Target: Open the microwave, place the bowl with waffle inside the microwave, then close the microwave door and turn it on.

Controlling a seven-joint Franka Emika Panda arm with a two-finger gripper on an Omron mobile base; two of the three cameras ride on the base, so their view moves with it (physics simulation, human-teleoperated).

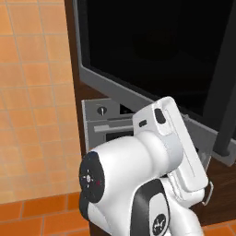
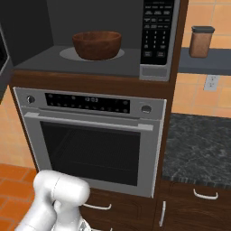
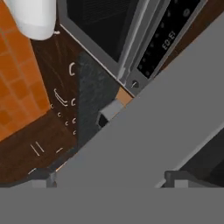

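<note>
On the turntable at the middle of the microwave [image 2: 90, 36] cavity sits the bowl [image 2: 97, 44], so loading looks done. The microwave door [image 1: 152, 50] hangs open, awaiting a push. The tool [image 3: 109, 177] is spread, I can tell.

arm [image 1: 152, 184] – raised, folded close | pincer [image 3: 107, 177] – tips apart, empty

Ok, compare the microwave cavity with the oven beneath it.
The grey microwave cavity stands open, with the reddish-brown wooden bowl on its turntable; the silver oven is shut behind a dark window. The microwave's keypad sits at its right, the oven's display runs across its top. Both are built into one brown cabinet.
</note>
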